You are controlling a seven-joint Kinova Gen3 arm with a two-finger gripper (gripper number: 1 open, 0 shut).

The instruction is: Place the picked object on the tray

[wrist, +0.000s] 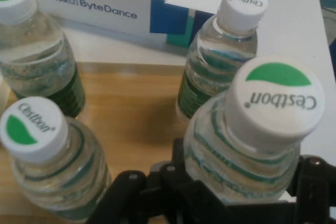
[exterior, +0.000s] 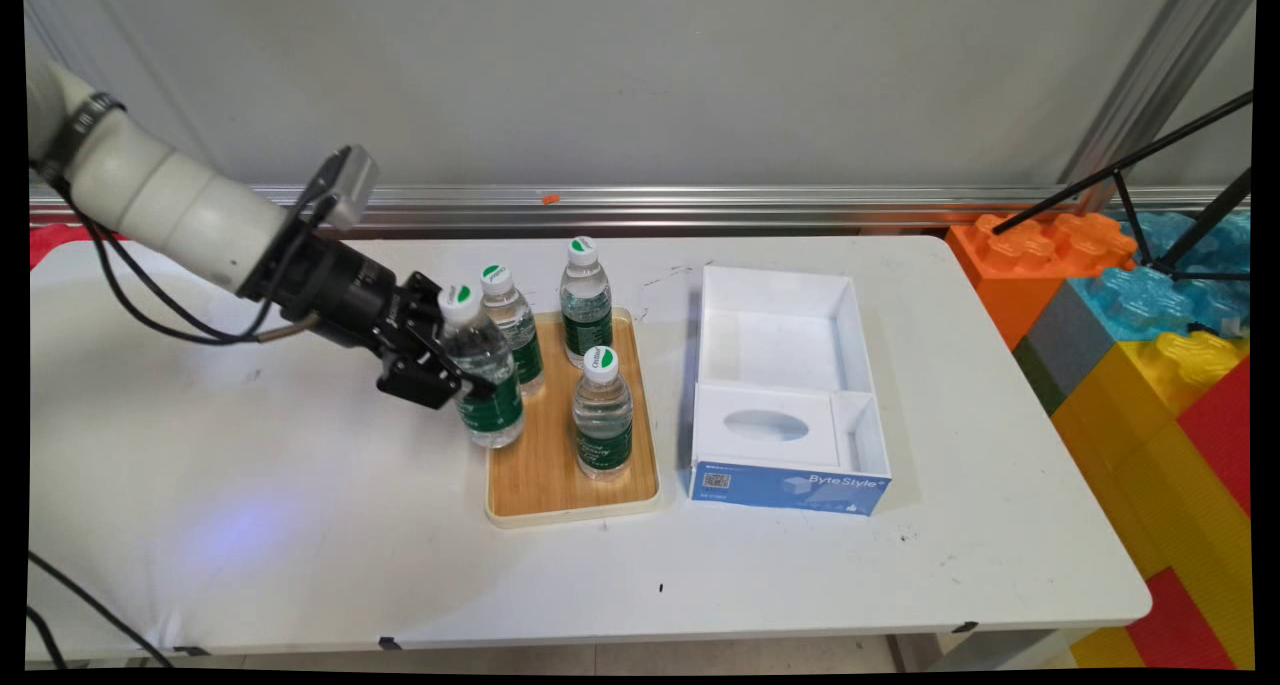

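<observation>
white table (exterior: 300, 525) carries a wooden tray (exterior: 545, 485) left of an open box (exterior: 785, 385). gripper (exterior: 462, 370) pinches a bottle (exterior: 485, 375) at the tray's left edge; three bottles stand on it. hand view alone shows cestbon caps (wrist: 276, 98).

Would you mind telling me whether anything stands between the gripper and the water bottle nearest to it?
Nothing visible does. The gripper already has the nearest bottle between its fingers, at the left edge of the wooden tray. The other three bottles stand beyond it on the tray, not in between.
</observation>
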